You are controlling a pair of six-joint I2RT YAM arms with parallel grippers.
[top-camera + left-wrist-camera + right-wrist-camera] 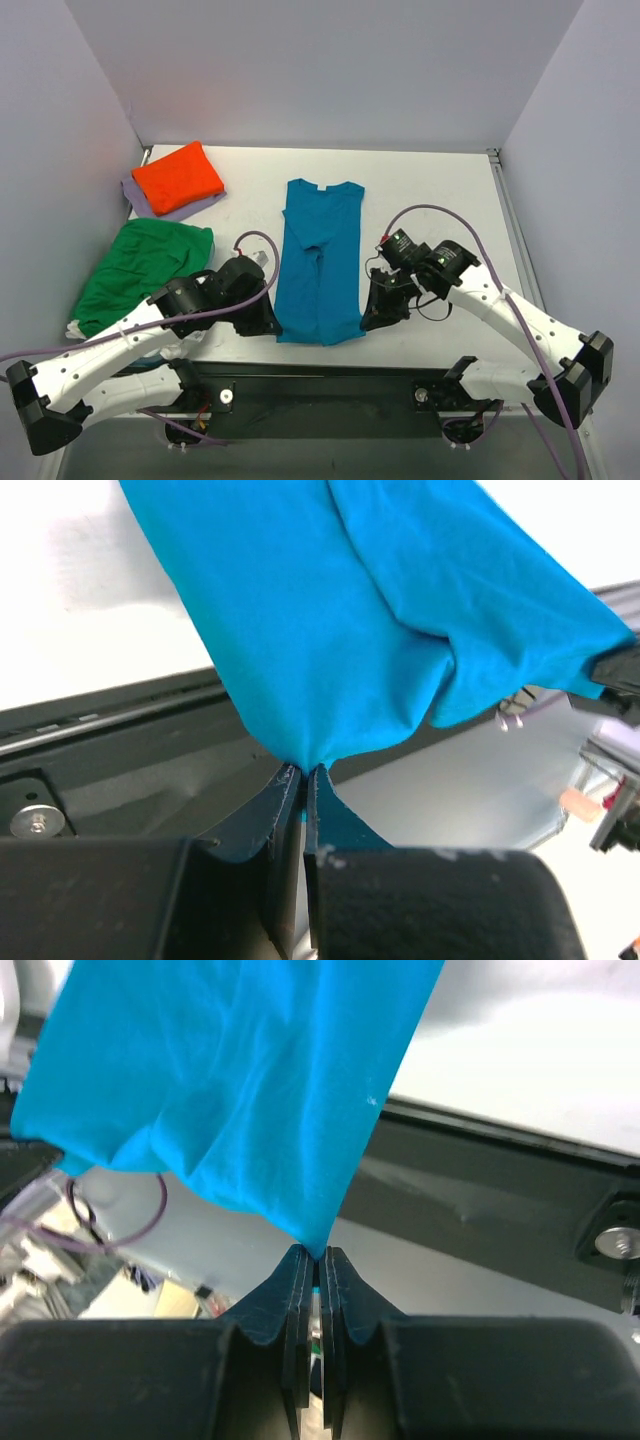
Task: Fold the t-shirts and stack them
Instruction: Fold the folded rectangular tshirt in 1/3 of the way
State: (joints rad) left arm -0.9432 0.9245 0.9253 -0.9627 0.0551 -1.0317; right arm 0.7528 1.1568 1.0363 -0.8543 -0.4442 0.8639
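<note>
Left tool [303,772] and right tool [316,1255] are each pinched shut on a bottom corner of the teal shirt [318,265], which lies long and narrow mid-worktop [440,190], collar far. Thin bites, so a quick lift could slip one corner and skew the fold. Wrist views show those bites — only overhead shows the orange shirt [178,176] and green shirt [140,262] at left.
</note>
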